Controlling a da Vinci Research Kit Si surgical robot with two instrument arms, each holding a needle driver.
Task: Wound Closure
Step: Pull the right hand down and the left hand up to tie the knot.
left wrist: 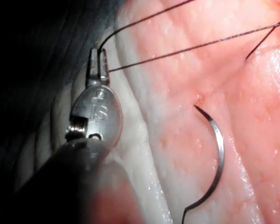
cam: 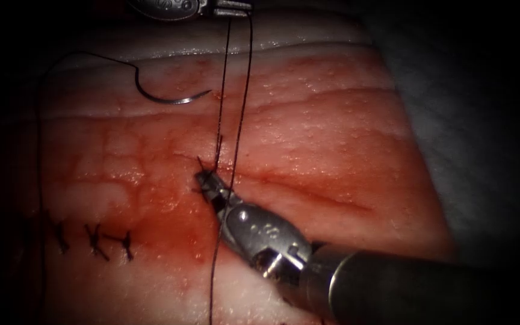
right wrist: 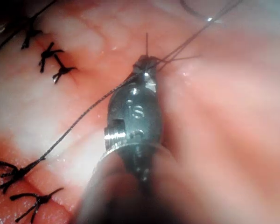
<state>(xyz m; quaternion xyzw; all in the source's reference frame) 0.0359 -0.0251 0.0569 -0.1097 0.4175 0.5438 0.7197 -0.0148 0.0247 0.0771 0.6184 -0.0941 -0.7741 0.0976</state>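
Left claw (cam: 233,7) at the far edge of the tissue (cam: 332,120), pinched narrow on the thread (cam: 242,90); two strands running from it down to the cut (cam: 308,183). Right claw (cam: 210,182) low at the cut, closed on the thread right where the strands meet the tissue, short dark ends poking out beside its tip. Needle (cam: 173,100) held by nothing, lying flat on the tissue and not in it, left of the two strands and beyond the cut, thread trailing off its blunt end. Three finished stitches (cam: 94,238) further left along the cut.

Judging by this, thread work at the cut. Keep both grips firm and the two strands evenly taut. Hold the right claw's tip close to the surface, never lifting the tissue. Keep strands from snagging the loose needle.
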